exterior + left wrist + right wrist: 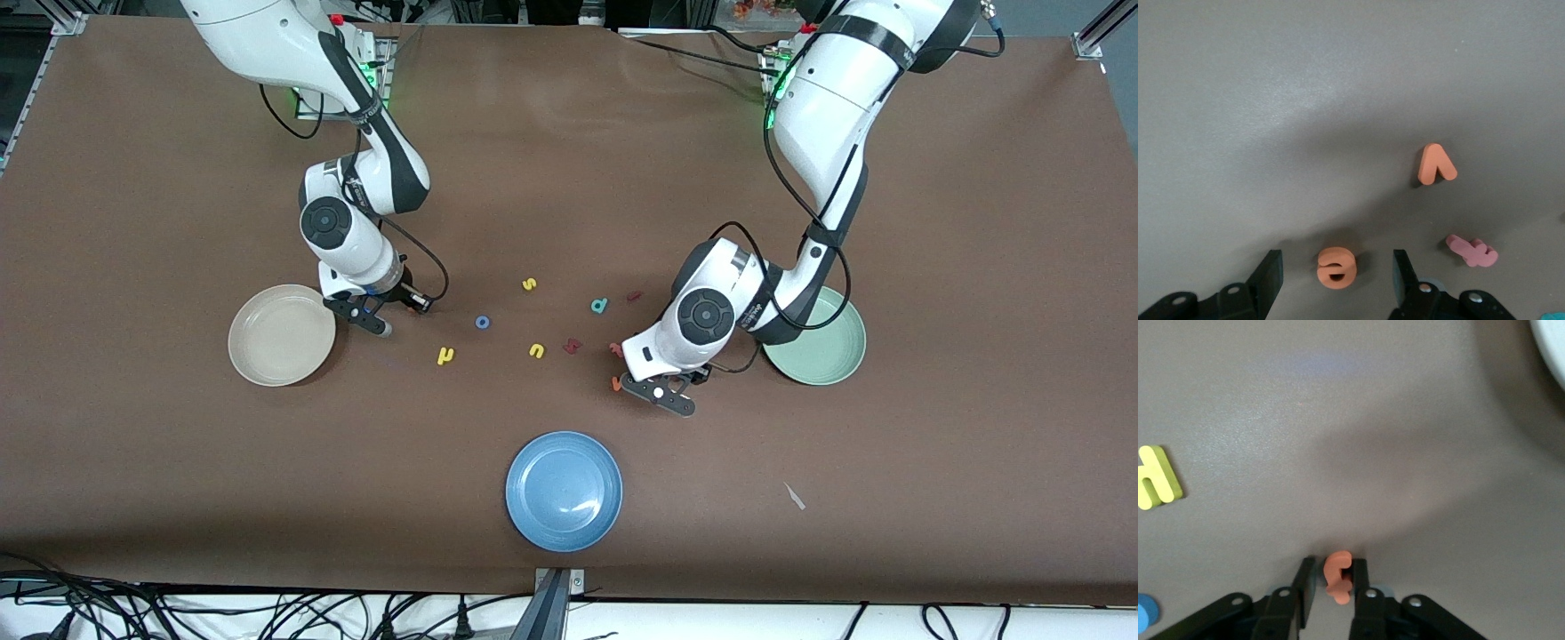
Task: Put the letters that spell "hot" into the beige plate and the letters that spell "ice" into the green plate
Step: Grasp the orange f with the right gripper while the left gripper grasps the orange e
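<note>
This is a robotics lab or test bench. Two white robot arms (356, 222) stand bolted at one edge of a table (933, 462) under a plain brown cover, with aluminium framing (1098, 31) at its corners, loose black cables (178, 613) along the front edge, and green indicator lights (782, 84) glowing at the arm bases.

Left gripper (1336, 280) low over the brown table (1305, 100), fingers (1269, 277) spread apart. Orange "e" (1335, 268) lies on the table between them, touching neither. Orange "v" (1436, 165) lies apart from it. Pink t-like letter (1471, 250) just beside one finger. Teal sliver at frame corner, unidentifiable.
</note>
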{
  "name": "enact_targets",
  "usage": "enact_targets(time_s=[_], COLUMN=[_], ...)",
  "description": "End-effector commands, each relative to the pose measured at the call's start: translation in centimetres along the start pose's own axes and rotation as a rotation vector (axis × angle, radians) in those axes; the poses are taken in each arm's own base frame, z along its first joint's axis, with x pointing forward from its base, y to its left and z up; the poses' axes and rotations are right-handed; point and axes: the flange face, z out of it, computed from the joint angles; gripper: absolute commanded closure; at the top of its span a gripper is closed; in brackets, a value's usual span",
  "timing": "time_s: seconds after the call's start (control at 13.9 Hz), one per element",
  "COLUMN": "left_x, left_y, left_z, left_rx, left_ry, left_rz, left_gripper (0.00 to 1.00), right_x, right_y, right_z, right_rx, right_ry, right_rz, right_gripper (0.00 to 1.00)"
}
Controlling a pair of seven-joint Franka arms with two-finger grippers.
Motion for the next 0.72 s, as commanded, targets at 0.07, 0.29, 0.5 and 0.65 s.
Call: enact_targets(time_s=[0.07,0.29,0.5,0.65], left_x=[0.2,0.0,-0.3,-0.4], left_y=[-0.5,-0.5,-0.4,-0.4], left_z=[0.2,0.6,0.9,0.9], left_rx=[0.028,0.028,0.029,0.029], left_ry=[0.0,-0.009,-0.017,-0.02], left_rz=[0.023,0.023,0.024,0.025], left_gripper=[0.43,0.44,0.44,0.51], right_x=[0.2,1.2,7.3,10.7], right_y=[0.3,-0.7,3.1,8.1], right_z=[0.4,-1.6,-7.3,-9.5], right_rx=[-0.003,-0.021,-0.1,-0.107], right_ry=[-0.015,-0.047,-0.141,-0.166], right_rz=[0.01,-0.002,-0.126,-0.271], right_gripper=[1.0,1.0,1.0,1.0])
